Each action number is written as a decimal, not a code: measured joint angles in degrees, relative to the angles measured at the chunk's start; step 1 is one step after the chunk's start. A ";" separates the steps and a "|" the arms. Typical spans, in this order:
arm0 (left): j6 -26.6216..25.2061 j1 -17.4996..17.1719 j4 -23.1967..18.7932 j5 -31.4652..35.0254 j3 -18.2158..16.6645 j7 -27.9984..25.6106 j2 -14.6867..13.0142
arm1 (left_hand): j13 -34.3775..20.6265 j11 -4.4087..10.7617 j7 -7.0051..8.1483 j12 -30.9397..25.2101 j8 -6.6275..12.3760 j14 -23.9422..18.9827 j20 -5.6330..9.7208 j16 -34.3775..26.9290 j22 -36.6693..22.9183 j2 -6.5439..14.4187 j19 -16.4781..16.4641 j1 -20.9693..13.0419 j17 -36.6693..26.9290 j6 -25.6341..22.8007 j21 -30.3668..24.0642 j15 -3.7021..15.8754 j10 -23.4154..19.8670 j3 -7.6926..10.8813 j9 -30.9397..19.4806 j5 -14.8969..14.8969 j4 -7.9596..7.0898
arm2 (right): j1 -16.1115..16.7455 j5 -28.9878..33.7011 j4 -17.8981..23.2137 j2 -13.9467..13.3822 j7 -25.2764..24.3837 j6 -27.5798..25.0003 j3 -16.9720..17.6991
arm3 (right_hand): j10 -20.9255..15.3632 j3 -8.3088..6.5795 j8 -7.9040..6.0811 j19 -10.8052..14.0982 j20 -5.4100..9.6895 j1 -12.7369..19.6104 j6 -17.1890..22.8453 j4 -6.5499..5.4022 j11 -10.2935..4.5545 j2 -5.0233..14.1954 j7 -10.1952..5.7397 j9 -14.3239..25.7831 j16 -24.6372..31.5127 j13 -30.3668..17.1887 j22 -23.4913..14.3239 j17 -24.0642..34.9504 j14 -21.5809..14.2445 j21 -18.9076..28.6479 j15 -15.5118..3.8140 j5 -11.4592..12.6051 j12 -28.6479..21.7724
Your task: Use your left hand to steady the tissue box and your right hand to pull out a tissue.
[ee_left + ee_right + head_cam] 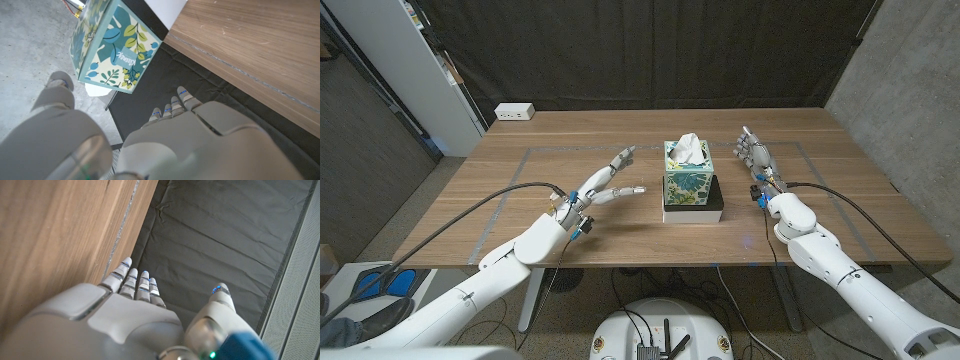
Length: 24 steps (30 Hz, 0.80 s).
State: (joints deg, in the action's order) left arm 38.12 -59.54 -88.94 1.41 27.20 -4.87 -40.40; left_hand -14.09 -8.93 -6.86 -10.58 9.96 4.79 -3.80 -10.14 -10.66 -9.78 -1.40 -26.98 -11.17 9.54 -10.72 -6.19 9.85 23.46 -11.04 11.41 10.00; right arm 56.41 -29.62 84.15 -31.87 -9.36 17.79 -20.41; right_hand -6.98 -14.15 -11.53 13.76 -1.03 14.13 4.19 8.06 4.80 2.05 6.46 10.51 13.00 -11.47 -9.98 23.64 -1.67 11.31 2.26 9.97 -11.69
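We see the tissue box (691, 183) standing upright near the middle of the wooden table (500, 200), set on a flat base that is white with a dark top (717, 196), and a white tissue (687, 149) puffs up out of its top opening. The box is patterned in teal with leaves (in the left wrist view (114, 46) we can make out a small label on one of its sides, too small to read). Our left hand (601, 189) is to the left of the box, just short of it and not touching: its fingers (621, 158) are stretched out and spread apart, some reaching up toward the far side of the table and one pointing straight at the box's side, and it holds nothing. In the left wrist view we see the palm side of this hand (200, 135) with its fingers extended together, the box beyond them. Our right hand (755, 155) is to the right of the box, near it but apart, with its fingers reaching away toward the far edge of the table; it too holds nothing, and its fingers look fairly straight and close together rather than curled. The right wrist view shows the palm side of that hand (130, 315) with the fingers (136, 284) side by side and the thumb set apart, the table's wood along one side. A white power strip (514, 112) lies at the far left corner of the table, well apart from everything else.
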 measured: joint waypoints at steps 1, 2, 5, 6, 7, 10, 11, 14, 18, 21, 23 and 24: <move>0.30 0.33 0.34 -0.43 0.23 0.59 0.20 | 0.00 -0.28 0.00 0.00 0.00 0.19 0.00 0.00 0.14 0.00 0.00 0.00 0.00 0.00 0.00 -0.20 -0.02 -0.04 0.00 0.00 0.04 | 0.09 -0.02 0.07 0.00 -0.06 0.01 0.03 | 0.00 0.00 0.00 0.00 0.00 0.00 0.00 0.00 0.00 0.00 0.00 0.00 0.00 0.00 0.00 0.00 0.00 0.00 0.00 0.00 0.00; 0.60 0.86 0.81 -0.88 0.58 1.17 0.48 | 0.00 -0.61 0.00 0.00 0.00 0.25 0.00 0.00 0.24 0.00 0.00 0.00 0.00 0.00 0.00 -0.25 0.01 -0.04 0.04 0.00 0.04 | 0.16 -0.05 0.13 0.00 -0.11 0.02 0.06 | 0.00 0.00 0.00 0.00 0.00 0.00 0.00 0.00 0.00 0.00 0.00 0.00 0.00 0.00 0.00 0.00 0.00 0.00 0.00 0.00 0.00; 1.23 1.05 1.01 -2.25 0.71 2.81 0.59 | 0.00 -0.60 0.00 0.00 0.00 0.55 -0.48 0.00 0.28 0.00 -0.18 0.00 0.00 0.00 0.00 -0.56 0.01 -0.26 0.13 0.00 -0.17 | 0.36 -0.06 0.35 -0.06 -0.13 0.02 0.17 | 0.00 0.00 0.00 0.00 0.00 0.00 0.00 0.00 0.00 0.00 0.00 0.00 0.00 0.00 0.00 0.00 0.00 0.00 0.00 0.00 0.00; 1.32 1.97 1.87 -2.57 1.27 3.19 1.12 | 0.00 -0.77 0.00 0.00 0.00 0.78 -0.67 0.00 0.27 0.00 0.00 0.00 -0.01 0.00 0.00 -0.78 0.15 -0.27 0.13 0.00 -0.19 | 0.43 -0.07 0.41 -0.08 -0.29 0.03 0.20 | 0.00 0.00 0.00 0.00 0.00 0.00 0.00 0.00 0.00 0.00 0.00 0.00 0.00 0.00 0.00 0.00 0.00 0.00 0.00 0.00 0.00; 1.37 2.08 1.98 -2.97 1.34 3.64 1.21 | 0.14 -1.06 0.00 0.00 0.00 0.86 -0.94 0.00 0.28 0.00 -0.12 0.00 -0.01 0.00 0.00 -0.86 0.07 -0.27 0.13 0.00 -0.19 | 0.52 -0.07 0.50 -0.10 -0.36 0.03 0.23 | 0.00 0.00 0.00 0.00 0.00 0.00 0.00 0.00 0.00 0.00 0.00 0.00 0.00 0.00 0.00 0.00 0.00 0.00 0.00 0.00 0.00; 1.42 2.70 2.42 -3.91 1.71 4.92 1.55 | 0.27 -1.12 0.00 0.00 0.00 1.16 -1.36 0.00 0.27 0.00 0.30 0.00 -0.01 -0.01 0.00 -1.16 0.11 -0.27 0.13 0.00 -0.19 | 0.70 -0.07 0.70 -0.16 -0.43 0.07 0.33 | 0.00 0.00 0.00 0.00 0.00 0.00 0.00 0.00 0.00 0.00 0.00 0.00 0.00 0.00 0.00 0.00 0.00 0.00 0.00 0.00 0.00; 1.42 2.70 2.42 -4.01 1.71 5.11 1.55 | 0.27 -1.39 0.00 0.00 0.00 1.16 -1.55 0.00 0.27 0.00 0.50 0.00 -0.01 -0.01 0.00 -1.16 0.26 -0.27 0.13 0.00 -0.19 | 0.73 -0.07 0.73 -0.18 -0.43 0.07 0.35 | 0.00 0.00 0.00 0.00 0.00 0.00 0.00 0.00 0.00 0.00 0.00 0.00 0.00 0.00 0.00 0.00 0.00 0.00 0.00 0.00 0.00; 1.24 2.97 2.50 -4.58 1.87 6.37 1.66 | 0.27 -1.73 0.00 0.00 0.00 1.40 -1.55 0.00 0.27 0.00 0.50 0.00 -0.01 -0.01 0.00 -1.41 0.11 -0.45 0.13 0.00 -0.01 | 0.96 -0.07 0.97 -0.25 -0.51 0.08 0.47 | -0.03 0.00 0.00 0.00 0.00 0.00 0.00 0.00 0.03 0.00 0.00 0.00 0.00 0.00 0.00 0.00 0.00 0.00 0.00 0.00 0.00; 0.83 2.97 2.50 -5.53 1.87 7.80 1.66 | 0.26 -1.73 0.00 0.00 0.00 1.41 -1.55 0.00 0.27 0.00 0.50 0.00 -0.01 -0.01 0.00 -1.41 0.11 -0.51 0.12 0.00 0.05 | 1.16 -0.07 1.15 -0.33 -0.51 0.08 0.58 | -0.21 0.00 0.00 0.00 0.00 0.00 0.00 0.00 0.21 0.00 0.00 0.00 0.00 0.00 0.00 0.00 0.00 0.00 0.00 0.00 0.00; 0.37 2.97 2.50 -6.33 1.87 8.97 1.66 | 0.26 -2.52 0.00 -0.23 0.24 1.41 -1.55 -0.27 0.27 0.00 0.50 0.00 -0.01 -0.01 0.00 -1.41 0.13 -0.51 0.12 0.00 0.05 | 1.33 -0.07 1.29 -0.41 -0.51 0.08 0.64 | -0.21 0.00 0.00 0.00 0.00 0.00 0.00 0.00 0.21 0.00 0.00 0.00 0.00 0.00 0.00 0.01 0.00 0.00 0.00 0.00 0.00; 0.18 5.70 4.24 -7.14 3.76 9.99 3.16 | 0.26 -2.54 0.00 -0.26 0.24 1.34 -1.85 -0.27 0.27 0.00 0.20 0.00 -0.01 -0.01 -0.36 -1.59 0.11 -0.51 0.12 0.00 0.05 | 1.44 -0.12 1.43 -0.46 -0.79 0.10 0.67 | -0.21 0.00 0.00 0.00 0.00 0.00 0.00 0.00 0.21 0.00 0.00 0.00 0.00 0.00 0.00 0.01 0.00 0.00 0.00 0.00 0.00; 0.18 5.70 4.24 -7.24 3.76 10.11 3.16 | 0.29 -2.54 0.00 -0.46 0.24 1.25 -1.96 -0.27 0.27 0.00 0.08 0.00 -0.01 -0.01 -0.37 -1.69 0.11 -0.52 0.12 0.00 0.05 | 1.45 -0.12 1.45 -0.47 -0.79 0.10 0.68 | -0.21 0.00 0.00 0.00 0.00 0.00 0.00 0.00 0.21 0.00 0.00 0.00 0.00 0.00 0.00 0.01 0.00 0.00 0.00 0.00 0.00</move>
State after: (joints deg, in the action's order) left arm 38.30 -53.83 -84.71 -5.83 30.96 5.24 -37.24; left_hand -13.80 -11.48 -6.86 -11.04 10.20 6.04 -5.76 -10.42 -10.39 -9.77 -1.32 -26.98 -11.19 9.53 -11.10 -7.88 9.96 22.94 -10.92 11.41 10.06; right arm 57.86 -29.74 85.60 -32.35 -10.16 17.89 -19.73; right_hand -7.18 -14.15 -11.53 13.76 -1.03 14.13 4.19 8.06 5.01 2.05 6.46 10.51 13.00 -11.47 -9.98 23.64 -1.67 11.31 2.26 9.97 -11.69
